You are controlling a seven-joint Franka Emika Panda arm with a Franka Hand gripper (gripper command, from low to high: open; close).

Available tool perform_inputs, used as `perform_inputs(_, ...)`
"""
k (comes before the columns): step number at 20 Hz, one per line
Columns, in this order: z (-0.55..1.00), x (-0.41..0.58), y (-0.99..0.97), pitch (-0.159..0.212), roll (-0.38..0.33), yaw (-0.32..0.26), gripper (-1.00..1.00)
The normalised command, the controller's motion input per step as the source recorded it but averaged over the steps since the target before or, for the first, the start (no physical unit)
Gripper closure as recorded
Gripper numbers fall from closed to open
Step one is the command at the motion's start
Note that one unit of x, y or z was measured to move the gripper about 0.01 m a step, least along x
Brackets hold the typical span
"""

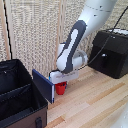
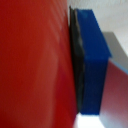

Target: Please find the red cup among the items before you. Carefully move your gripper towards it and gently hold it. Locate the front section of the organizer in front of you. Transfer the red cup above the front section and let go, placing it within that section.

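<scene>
Hugging blue panel edge, tool point(image 1: 61, 82) grips red cup point(image 1: 60, 89).

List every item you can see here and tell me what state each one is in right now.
Small red plastic cup: upright on the wood table, under the gripper.
White block gripper: lowered onto the cup, fingers hidden.
Black soft-sided organizer: open, compartments look empty, blue panel upright beside it.
Black boxy appliance: closed.

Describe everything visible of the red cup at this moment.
The red cup looks like plain, smooth red plastic. In the exterior view only its lower part shows, under the end effector, standing on the wooden table close beside the upright blue panel. In the wrist view its red wall fills most of the frame against a blue fingertip.
</scene>
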Motion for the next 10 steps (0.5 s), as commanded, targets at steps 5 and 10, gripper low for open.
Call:
perform_inputs(5, 0.92, 0.014, 0.05, 0.115, 0.014, -0.003, 1.00)
perform_inputs(10, 0.96, 0.093, 0.10, 0.097, 0.014, 0.000, 1.00)
